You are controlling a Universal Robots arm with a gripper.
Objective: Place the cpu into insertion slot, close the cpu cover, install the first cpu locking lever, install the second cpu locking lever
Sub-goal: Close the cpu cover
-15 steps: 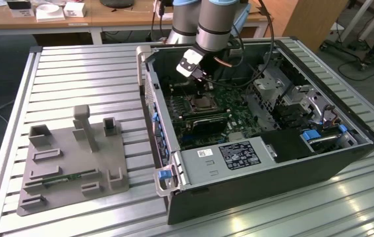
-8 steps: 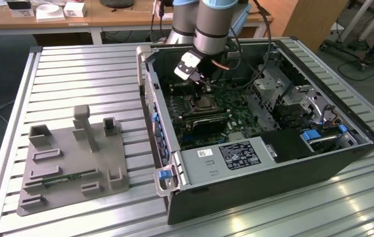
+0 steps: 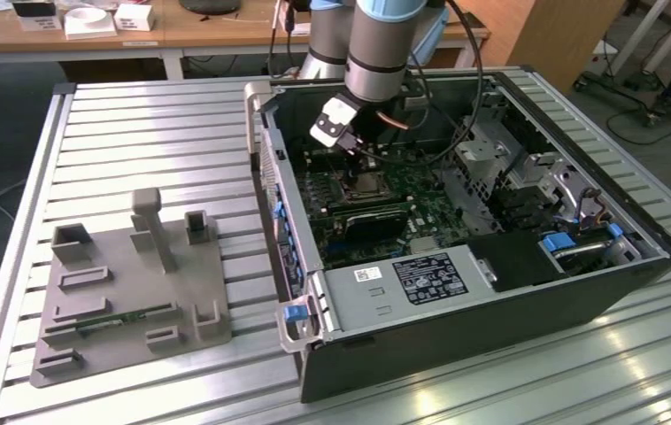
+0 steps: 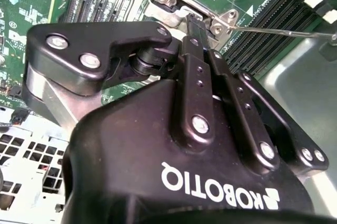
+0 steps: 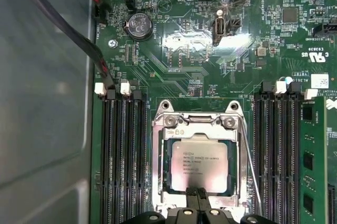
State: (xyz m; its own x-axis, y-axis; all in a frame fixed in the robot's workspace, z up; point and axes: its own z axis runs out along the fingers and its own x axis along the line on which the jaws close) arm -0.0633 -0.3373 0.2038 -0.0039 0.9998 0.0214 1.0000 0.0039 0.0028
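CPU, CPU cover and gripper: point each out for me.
cpu (image 5: pixel 200 166), first wrist view, middle of its metal top.
cpu cover (image 5: pixel 200 132), first wrist view, one bar of its silvery frame.
gripper (image 5: pixel 198 196), first wrist view, midway between its fingertips.

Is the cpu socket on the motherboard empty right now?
No, the first wrist view shows the cpu seated in the insertion slot.

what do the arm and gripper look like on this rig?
The arm: silver-grey tube links, light blue joint cap, black cables looped alongside. The gripper: matte black, linked bar fingers with silver screws, white lettering on the body.
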